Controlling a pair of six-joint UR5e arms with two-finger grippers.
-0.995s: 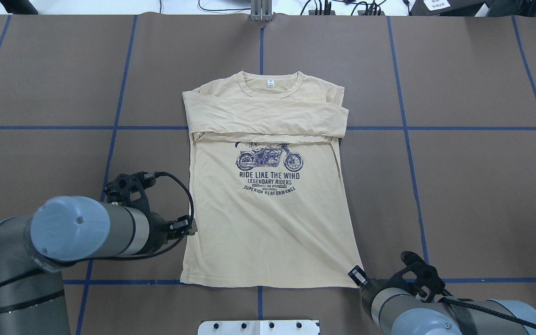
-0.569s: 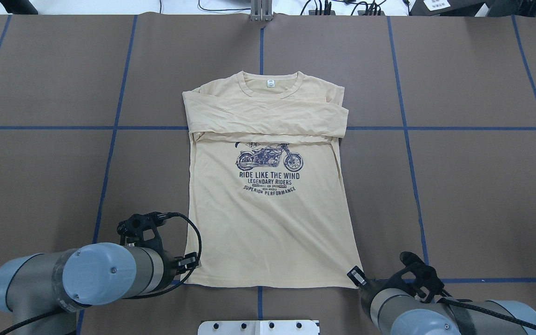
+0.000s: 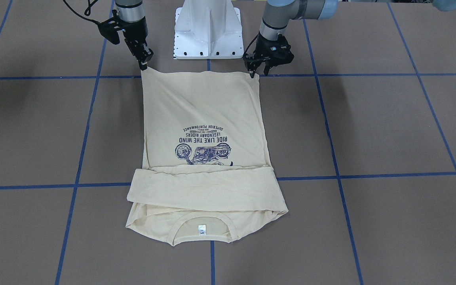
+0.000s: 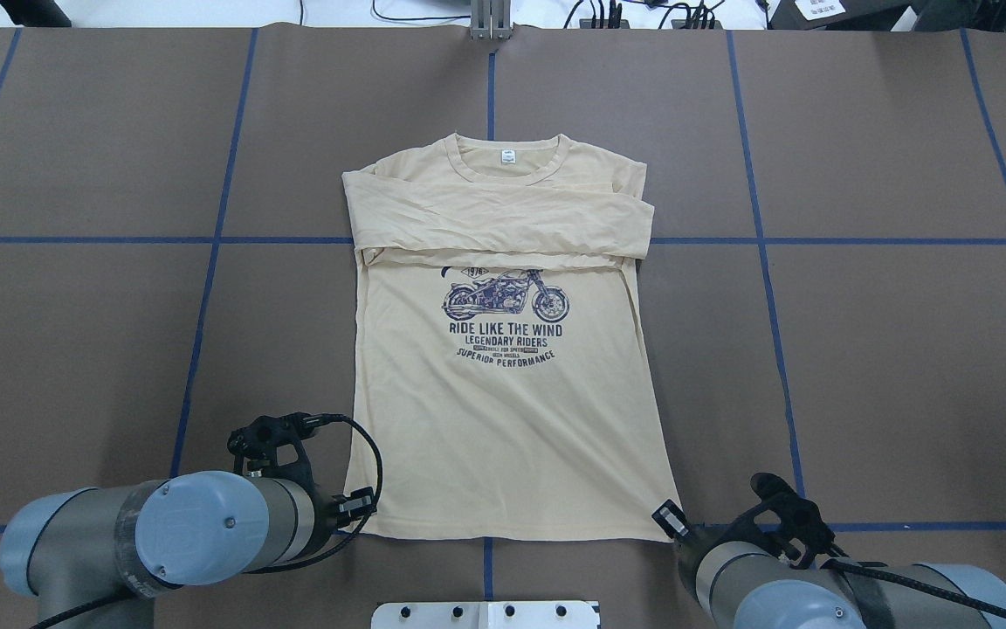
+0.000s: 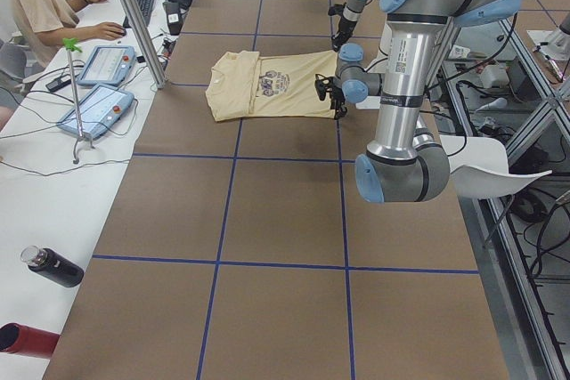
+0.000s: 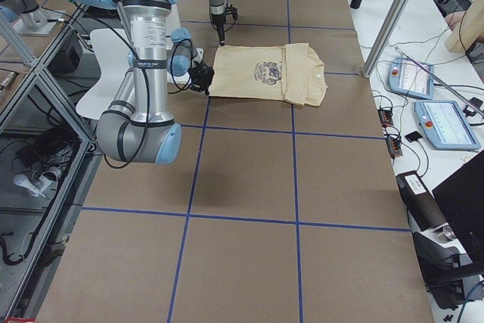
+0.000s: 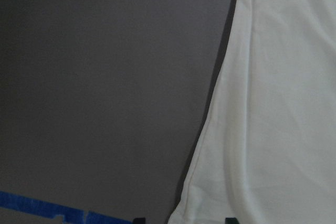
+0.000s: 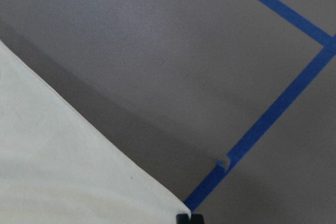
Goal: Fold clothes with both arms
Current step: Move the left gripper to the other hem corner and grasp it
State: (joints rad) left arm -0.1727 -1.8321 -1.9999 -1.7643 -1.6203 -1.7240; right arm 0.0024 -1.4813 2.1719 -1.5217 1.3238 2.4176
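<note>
We find the pale cream-yellow long-sleeved T-shirt (image 4: 503, 419) flat on the brown paper-covered table (image 4: 861, 349), reaching away from both grippers. The right gripper (image 3: 144, 65) is closed, pinching one hem corner. The left gripper (image 3: 259, 73) stands open, straddling the other corner.

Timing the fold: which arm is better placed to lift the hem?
Right, probably: the right claw looks shut on a hem corner of the pale cream-yellow long-sleeved T-shirt; the left claw is open around the other.
</note>
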